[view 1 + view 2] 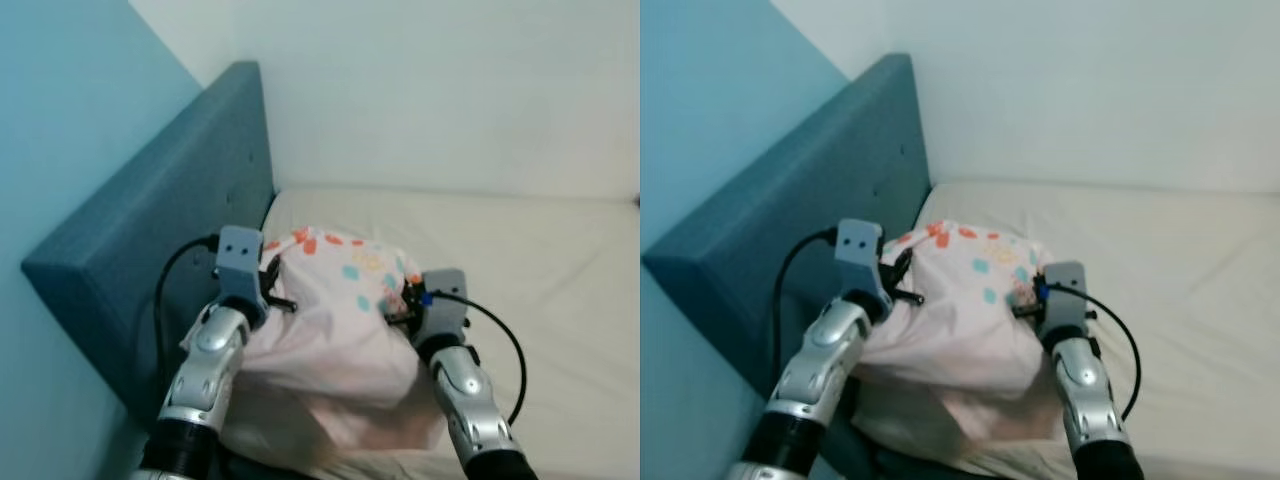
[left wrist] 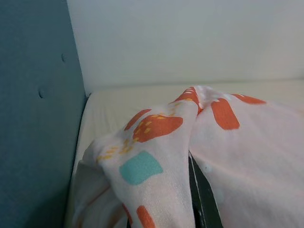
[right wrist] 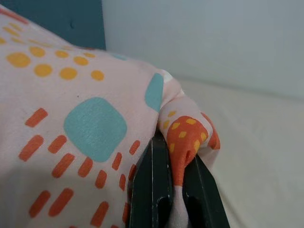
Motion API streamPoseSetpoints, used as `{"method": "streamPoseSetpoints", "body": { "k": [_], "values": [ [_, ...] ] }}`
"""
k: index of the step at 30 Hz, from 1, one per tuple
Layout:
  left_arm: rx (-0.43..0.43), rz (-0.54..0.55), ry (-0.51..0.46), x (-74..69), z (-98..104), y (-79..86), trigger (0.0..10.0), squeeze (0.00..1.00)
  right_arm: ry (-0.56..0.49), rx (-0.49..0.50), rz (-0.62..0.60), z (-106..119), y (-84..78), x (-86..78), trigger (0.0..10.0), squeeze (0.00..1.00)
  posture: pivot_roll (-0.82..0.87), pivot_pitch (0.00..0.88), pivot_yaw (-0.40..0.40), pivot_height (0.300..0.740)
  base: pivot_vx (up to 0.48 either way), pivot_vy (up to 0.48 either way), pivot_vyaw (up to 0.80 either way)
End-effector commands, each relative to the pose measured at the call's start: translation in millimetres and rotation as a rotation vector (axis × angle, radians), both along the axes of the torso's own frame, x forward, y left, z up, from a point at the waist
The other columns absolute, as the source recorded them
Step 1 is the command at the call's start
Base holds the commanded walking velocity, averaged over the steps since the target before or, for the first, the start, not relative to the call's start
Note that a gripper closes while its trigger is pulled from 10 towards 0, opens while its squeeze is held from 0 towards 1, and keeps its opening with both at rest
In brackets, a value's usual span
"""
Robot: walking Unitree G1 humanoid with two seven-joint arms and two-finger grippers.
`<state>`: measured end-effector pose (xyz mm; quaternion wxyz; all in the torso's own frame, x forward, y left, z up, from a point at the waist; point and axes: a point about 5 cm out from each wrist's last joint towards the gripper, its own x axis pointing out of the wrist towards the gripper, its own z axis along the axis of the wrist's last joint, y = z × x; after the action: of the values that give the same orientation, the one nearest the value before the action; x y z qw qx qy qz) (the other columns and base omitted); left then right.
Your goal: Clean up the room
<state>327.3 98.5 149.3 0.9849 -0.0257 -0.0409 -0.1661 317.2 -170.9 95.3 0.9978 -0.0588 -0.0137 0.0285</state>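
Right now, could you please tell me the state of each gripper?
Left gripper: shut on the patterned blanket, at its left corner.
Right gripper: shut on the blanket, fabric pinched between its fingers.

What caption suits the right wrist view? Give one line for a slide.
Right gripper pinching a fold of the patterned blanket between its black fingers, above the cream mattress.

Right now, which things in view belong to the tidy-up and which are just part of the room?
In the job:
- patterned blanket, held up over the bed
- left tool, shut on the blanket's left edge
- right tool, shut on its right edge

Just there:
- mattress, cream-coloured
- blue headboard
- pale wall
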Motion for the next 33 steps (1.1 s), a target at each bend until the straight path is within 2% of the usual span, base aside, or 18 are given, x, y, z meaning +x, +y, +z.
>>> {"method": "streamPoseSetpoints", "body": {
  "k": [1,6,12,15,18,33],
  "values": [
    [-0.013,0.001,-0.068,-0.5,12,2.0,10.0,0.00,-0.030,0.015,0.022,5,8.2,0.4,10.0,0.00,0.02,0.000,0.001,0.740,0.000,0.000,0.00],
    [-0.009,-0.003,-0.066,-1.0,11,1.9,10.0,0.00,-0.038,0.007,0.018,7,7.0,1.5,10.0,0.00,0.02,0.000,0.000,0.740,0.000,0.000,0.00],
    [0.008,-0.034,-0.082,-1.7,12,-0.6,10.0,0.00,-0.088,-0.045,-0.034,24,-4.2,13.5,10.0,0.00,0.02,0.000,-0.001,0.740,0.000,0.000,0.00],
    [0.007,-0.037,-0.085,-1.9,12,-0.6,10.0,0.00,-0.086,-0.042,-0.039,24,-4.8,14.2,10.0,0.00,0.02,0.000,-0.002,0.740,0.000,0.000,0.00],
    [0.010,-0.040,-0.091,-2.4,13,-0.7,10.0,0.00,-0.094,-0.018,-0.040,24,-4.1,12.4,10.0,0.00,0.02,0.000,-0.002,0.725,0.000,0.000,0.00],
    [0.011,-0.054,-0.094,-2.7,13,-2.0,10.0,0.00,-0.098,-0.020,-0.043,22,-2.3,10.8,10.0,0.00,0.02,0.000,0.002,0.670,0.000,0.000,0.00]
  ]
}}
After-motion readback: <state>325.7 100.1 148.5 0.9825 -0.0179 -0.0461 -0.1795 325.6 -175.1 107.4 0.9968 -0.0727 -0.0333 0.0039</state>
